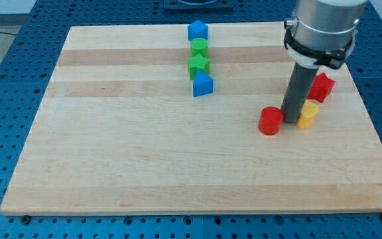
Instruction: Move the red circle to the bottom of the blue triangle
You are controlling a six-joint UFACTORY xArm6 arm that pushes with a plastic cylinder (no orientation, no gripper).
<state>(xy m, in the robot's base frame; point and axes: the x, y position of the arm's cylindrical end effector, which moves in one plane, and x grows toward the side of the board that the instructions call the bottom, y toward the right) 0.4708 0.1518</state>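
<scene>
A pale wooden board [144, 166] lies on a blue perforated table [5, 79]; there are no containers, and every block sits straight on the board. My arm has no jaws: it ends in a plain dark rod [298, 86] that grips nothing.

My tip [290, 122] is down on the board between two blocks. The red circle [270, 121], a short cylinder, stands just at the tip's 9 o'clock, touching the rod or nearly so; I cannot tell which. A yellow block [306, 114] sits close at the tip's 3 o'clock, partly hidden by the rod, so its shape is unclear. A second red block [321, 87], angular in form, is at the yellow one's 1 o'clock, just beside it.

Well apart, at about 10 o'clock from the red circle, four blocks form a close column. From the view's top down: a blue block [197, 30], a green round block [199, 48], a green star [198, 65], and the blue triangle [203, 84]. The red circle lies at roughly 4 o'clock from the blue triangle, with bare board between them.
</scene>
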